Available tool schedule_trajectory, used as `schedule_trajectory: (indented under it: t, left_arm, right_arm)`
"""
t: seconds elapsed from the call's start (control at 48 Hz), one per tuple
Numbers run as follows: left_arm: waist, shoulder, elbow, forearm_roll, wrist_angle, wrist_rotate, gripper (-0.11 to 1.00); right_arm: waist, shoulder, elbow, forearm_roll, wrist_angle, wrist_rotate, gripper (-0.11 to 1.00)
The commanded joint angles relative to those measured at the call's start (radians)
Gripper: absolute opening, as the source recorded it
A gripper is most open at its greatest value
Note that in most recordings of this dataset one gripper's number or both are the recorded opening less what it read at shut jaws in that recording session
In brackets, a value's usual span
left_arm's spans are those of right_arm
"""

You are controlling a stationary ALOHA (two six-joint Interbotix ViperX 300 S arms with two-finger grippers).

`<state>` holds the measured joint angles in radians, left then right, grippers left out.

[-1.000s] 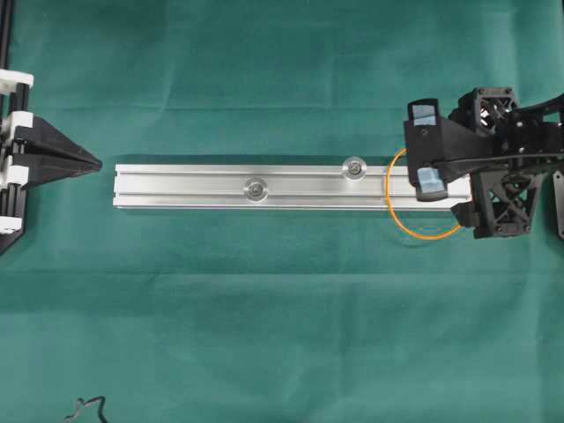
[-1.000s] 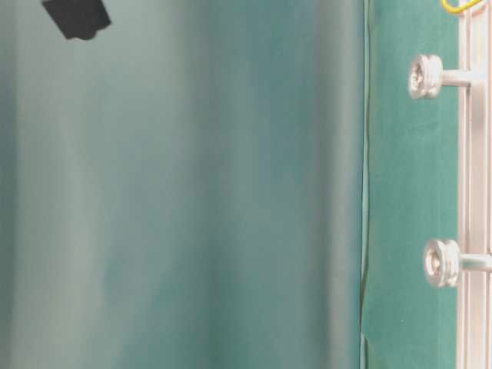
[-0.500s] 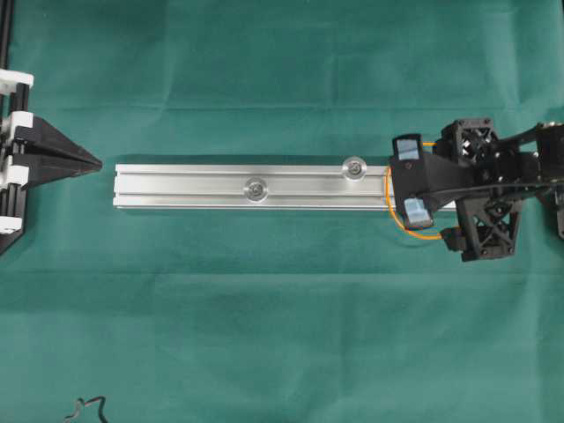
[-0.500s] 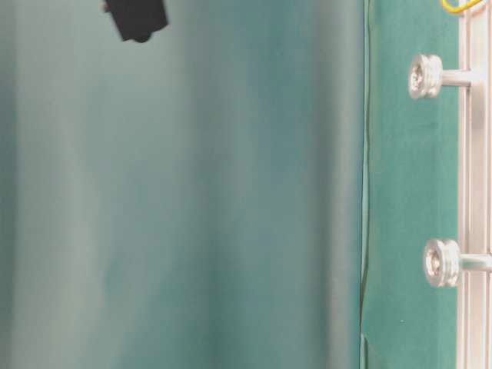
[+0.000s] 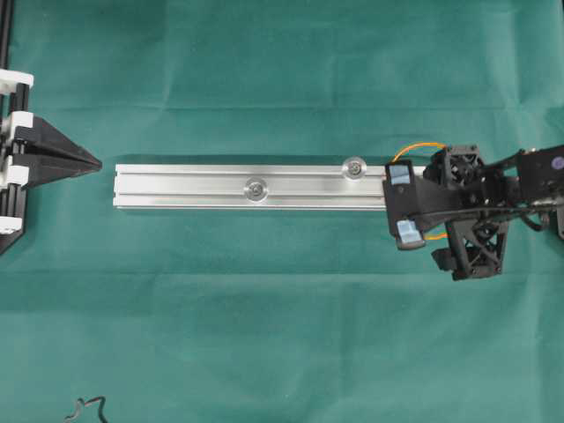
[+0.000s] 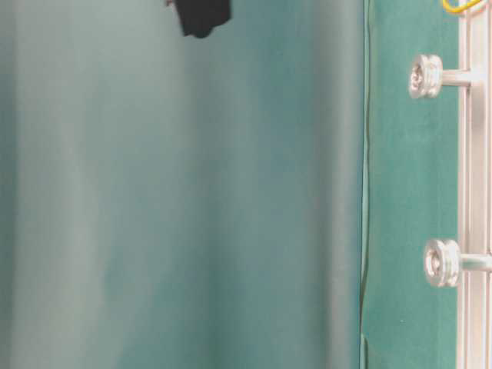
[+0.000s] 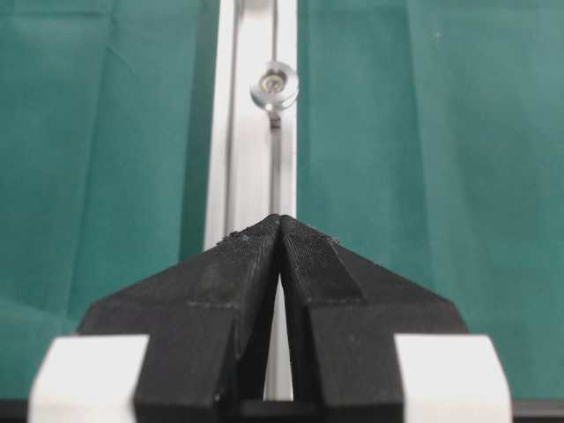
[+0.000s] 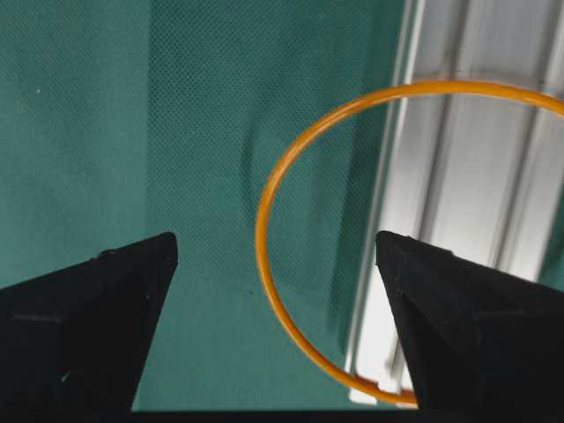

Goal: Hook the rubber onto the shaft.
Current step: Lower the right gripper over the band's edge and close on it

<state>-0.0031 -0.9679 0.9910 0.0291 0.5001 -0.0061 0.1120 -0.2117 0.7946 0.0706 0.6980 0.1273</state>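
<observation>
Through my right wrist camera, the right gripper (image 8: 275,264) stands wide open, its two black fingers (image 8: 84,326) spread to either side and holding nothing. Directly between and just beyond them lies the rubber (image 8: 264,220), a thin orange loop resting partly on the green cloth (image 8: 106,115) and partly across the end of the aluminium rail (image 8: 476,176). I cannot tell whether either fingertip touches the band.

From overhead, the right gripper (image 5: 402,203) straddles the rail's end, and the rubber (image 5: 412,146) peeks out from behind it. Farther along the rail (image 5: 194,188) from this gripper stand two shafts: the nearer shaft (image 5: 354,166) just beyond the fingers, bare of any band, and the farther shaft (image 5: 256,188) past it.

Well beyond the rail's other end, my left gripper (image 7: 280,231) is closed, fingertips pressed together and empty.
</observation>
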Motion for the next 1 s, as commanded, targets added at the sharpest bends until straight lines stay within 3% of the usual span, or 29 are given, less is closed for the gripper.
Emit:
schedule_trajectory:
  t: [0.0, 0.98]
  left_arm:
    - [0.002, 0.008, -0.029, 0.003, -0.003, 0.000, 0.00]
    - [0.002, 0.008, -0.029, 0.003, -0.003, 0.000, 0.00]
  right_arm:
    - [0.012, 0.008, 0.000, 0.008, -0.032, -0.002, 0.94]
    - [0.026, 0.075, 0.060, 0.011, -0.160, 0.000, 0.94]
